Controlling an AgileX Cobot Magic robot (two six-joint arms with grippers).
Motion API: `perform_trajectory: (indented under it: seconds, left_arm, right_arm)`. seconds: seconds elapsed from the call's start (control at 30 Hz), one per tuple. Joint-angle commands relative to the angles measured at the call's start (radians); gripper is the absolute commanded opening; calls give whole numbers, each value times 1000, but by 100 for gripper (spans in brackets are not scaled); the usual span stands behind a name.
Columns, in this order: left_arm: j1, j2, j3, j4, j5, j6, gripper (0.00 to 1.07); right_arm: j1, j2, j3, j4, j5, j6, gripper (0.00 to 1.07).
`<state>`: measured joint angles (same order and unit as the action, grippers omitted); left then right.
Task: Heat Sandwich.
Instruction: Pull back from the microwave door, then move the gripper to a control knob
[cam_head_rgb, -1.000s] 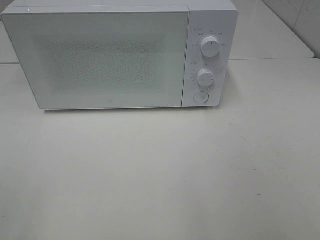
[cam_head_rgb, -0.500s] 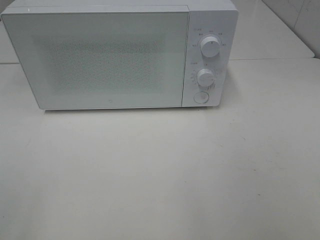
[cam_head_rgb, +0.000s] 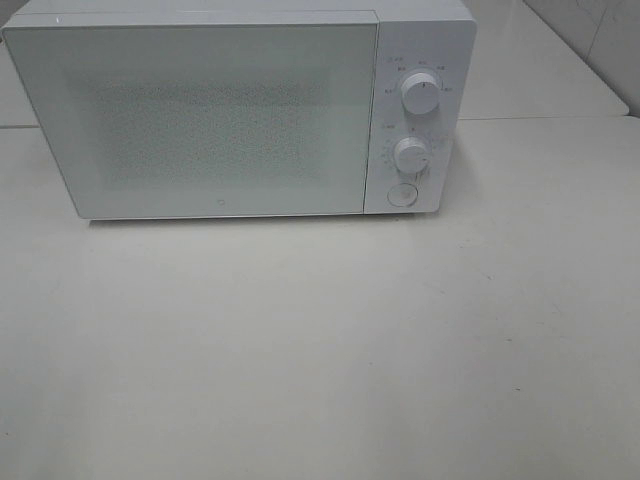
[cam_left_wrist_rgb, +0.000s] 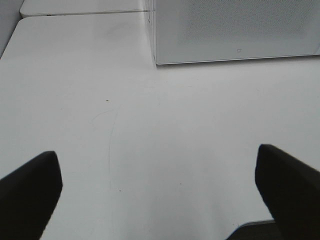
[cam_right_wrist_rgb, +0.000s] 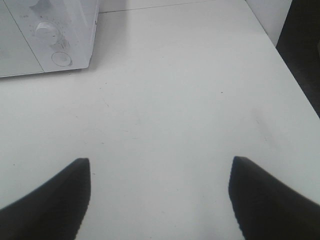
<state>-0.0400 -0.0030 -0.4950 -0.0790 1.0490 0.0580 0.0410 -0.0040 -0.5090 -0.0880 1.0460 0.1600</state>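
L hand (cam_left_wrist_rgb: 157, 165) spread wide; R hand (cam_right_wrist_rgb: 160, 165) spread too; both hover.

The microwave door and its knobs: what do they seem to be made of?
The door looks like smooth glass or glossy plastic, pale, with a fine dotted screen showing behind it. The knobs look like white moulded plastic, satin rather than shiny.

Interior of the microwave (cam_head_rgb: 240, 110) behind its closed door (cam_head_rgb: 200, 130); dial markings (cam_head_rgb: 423, 65) illegible.

One microwave (cam_head_rgb: 220, 120), two knobs (cam_head_rgb: 421, 91) (cam_head_rgb: 411, 154), one button (cam_head_rgb: 401, 195), two pincers (cam_left_wrist_rgb: 157, 165) (cam_right_wrist_rgb: 160, 165).
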Motion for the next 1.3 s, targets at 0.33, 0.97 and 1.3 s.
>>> perform_trajectory:
  seconds: [0.33, 0.97, 1.3]
  left_arm:
    - [4, -23, 3, -1, -12, 0, 98]
    - [4, -23, 3, -1, -12, 0, 98]
    - [4, -23, 3, -1, -12, 0, 98]
  right_arm:
    - [-5, -9, -22, -4, -21, -2, 85]
    - [-5, 323, -34, -8, -380, -5, 82]
    - [-5, 490, -32, -2, -584, -1, 81]
